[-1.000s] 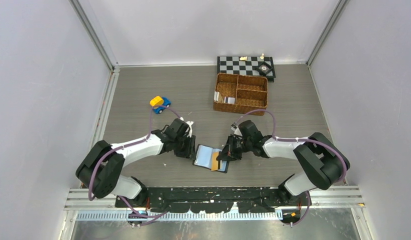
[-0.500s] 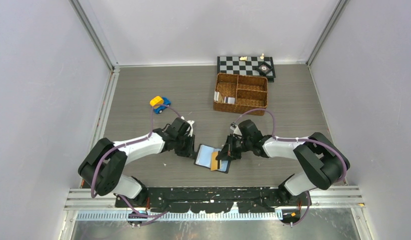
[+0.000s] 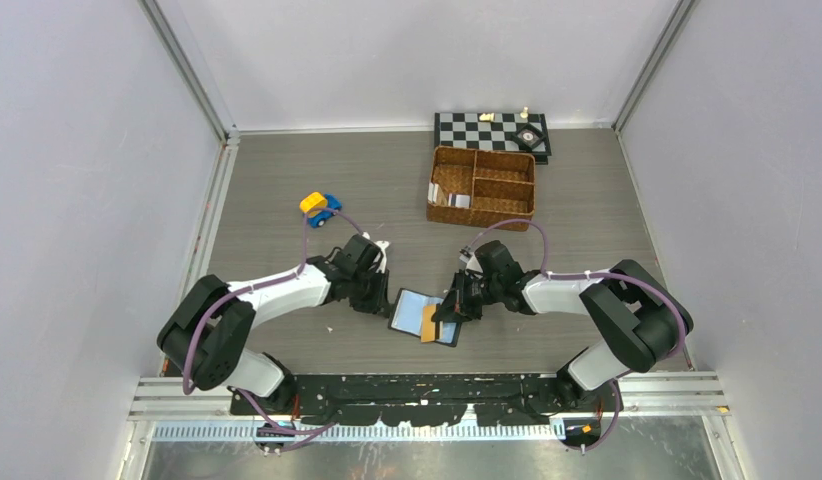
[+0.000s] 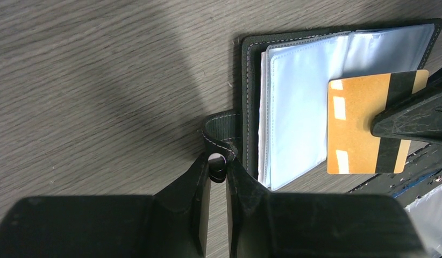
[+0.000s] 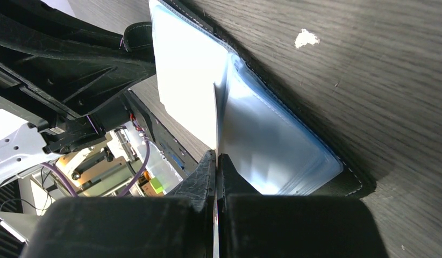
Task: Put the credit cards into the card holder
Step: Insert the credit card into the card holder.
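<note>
The left gripper (image 4: pixel 218 174) pinches the tab (image 4: pixel 221 131), seemingly to pin the open wallet (image 4: pixel 250 80) flat on the table (image 3: pixel 287 180) while the right gripper (image 5: pixel 216 160), clamped on the tan card (image 4: pixel 358 123), slides it toward a sleeve (image 4: pixel 294 107).

The right gripper (image 3: pixel 448 313) covers part of the tan-orange card (image 4: pixel 354 126).

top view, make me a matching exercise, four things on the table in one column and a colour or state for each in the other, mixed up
Things
1 card holder
2 tan-orange card
3 toy car
4 wicker basket

Colour or state
a brown, split into compartments
b lying open, pale inside facing up
c pinched by the right hand
d yellow and blue

Pairs: 1-b, 2-c, 3-d, 4-a
</note>
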